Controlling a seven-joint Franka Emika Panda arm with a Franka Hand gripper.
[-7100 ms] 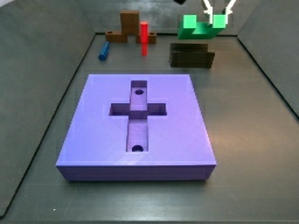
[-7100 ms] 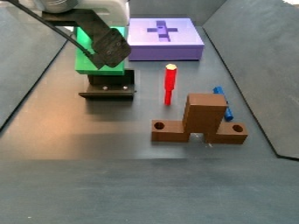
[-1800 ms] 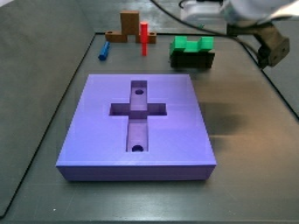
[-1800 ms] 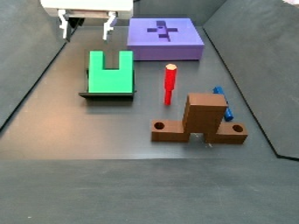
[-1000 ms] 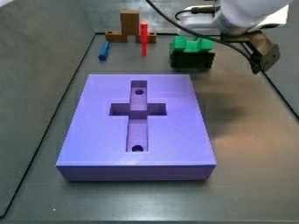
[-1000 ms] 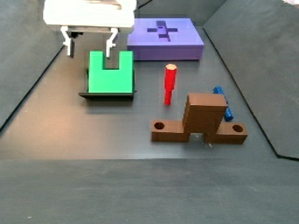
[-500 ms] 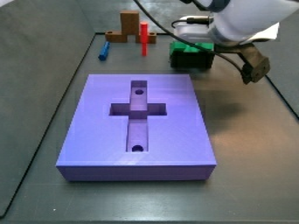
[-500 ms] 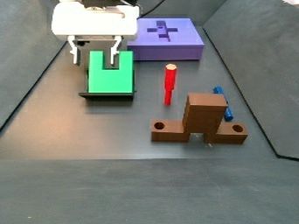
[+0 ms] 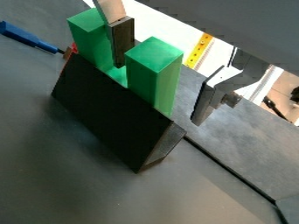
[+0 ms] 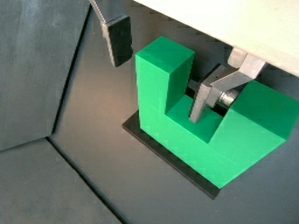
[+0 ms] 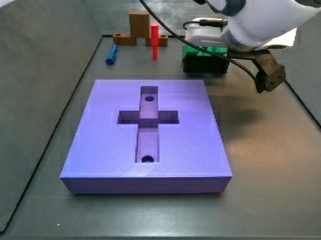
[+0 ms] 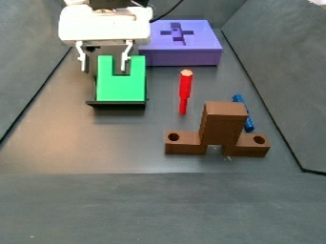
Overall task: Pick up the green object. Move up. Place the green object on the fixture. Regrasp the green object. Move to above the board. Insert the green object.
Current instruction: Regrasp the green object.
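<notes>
Green object seated in the fixture, prongs up, the board nearby (cross recess visible). Gripper down at those prongs, fingers spread: one finger inside the notch, the other finger outside one prong. Nearby, red post and brown block.

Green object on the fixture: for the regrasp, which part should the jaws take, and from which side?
Probably one prong of the green object, taken from the open prong end: it stands in the fixture, prongs up, with the notch clear. The gripper already straddles a prong, jaws open, one finger in the notch.
</notes>
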